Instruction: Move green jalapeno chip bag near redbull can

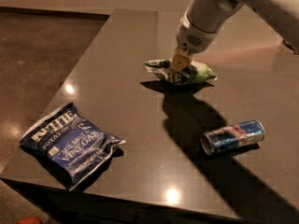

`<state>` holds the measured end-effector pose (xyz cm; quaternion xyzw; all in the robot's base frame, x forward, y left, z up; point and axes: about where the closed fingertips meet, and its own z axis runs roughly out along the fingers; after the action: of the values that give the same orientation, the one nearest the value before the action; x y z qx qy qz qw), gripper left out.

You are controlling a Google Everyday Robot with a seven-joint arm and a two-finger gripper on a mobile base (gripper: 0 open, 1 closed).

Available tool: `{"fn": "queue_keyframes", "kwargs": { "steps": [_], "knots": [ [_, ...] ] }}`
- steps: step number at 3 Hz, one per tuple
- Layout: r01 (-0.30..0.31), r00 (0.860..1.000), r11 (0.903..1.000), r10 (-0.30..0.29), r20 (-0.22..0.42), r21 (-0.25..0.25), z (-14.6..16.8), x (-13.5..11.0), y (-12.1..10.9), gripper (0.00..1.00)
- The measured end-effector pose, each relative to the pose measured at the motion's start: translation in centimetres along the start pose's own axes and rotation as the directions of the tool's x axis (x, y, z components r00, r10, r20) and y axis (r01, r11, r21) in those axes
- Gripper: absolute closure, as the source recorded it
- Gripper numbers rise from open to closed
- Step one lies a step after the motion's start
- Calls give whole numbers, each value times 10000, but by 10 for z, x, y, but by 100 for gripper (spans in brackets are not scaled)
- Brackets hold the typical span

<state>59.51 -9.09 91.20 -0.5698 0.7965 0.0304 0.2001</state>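
Tan hand (180, 65) pinches green jalapeno chip bag (202, 72) over dark table (117, 55).

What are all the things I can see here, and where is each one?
green jalapeno chip bag: one, light green and white, far middle of the table, in the gripper's pinch
redbull can: one, blue and silver with a red mark, lying on its side at the near right of the table
salt and vinegar chip bag: one, dark blue with white letters, lying flat at the near left corner
table: one, dark and shiny, fills most of the view
floor: brown, to the left of the table
arm: one, white, reaching down from the top right
gripper: one, tan fingers, closed on the top of the green bag
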Motion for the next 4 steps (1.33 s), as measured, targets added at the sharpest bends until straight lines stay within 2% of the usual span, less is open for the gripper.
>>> {"fn": "queue_keyframes", "kwargs": {
  "steps": [1,2,3,4],
  "knots": [
    [-542,9958,9985,542,-745,22,-15,17,8,100],
    [-1257,9808,9921,1248,-1498,36,-23,35,22,100],
    [-2262,9523,9738,2260,-2050,226,-28,50,42,100],
    [-2788,9329,9597,2792,-2273,346,-30,59,53,100]
  ]
}}
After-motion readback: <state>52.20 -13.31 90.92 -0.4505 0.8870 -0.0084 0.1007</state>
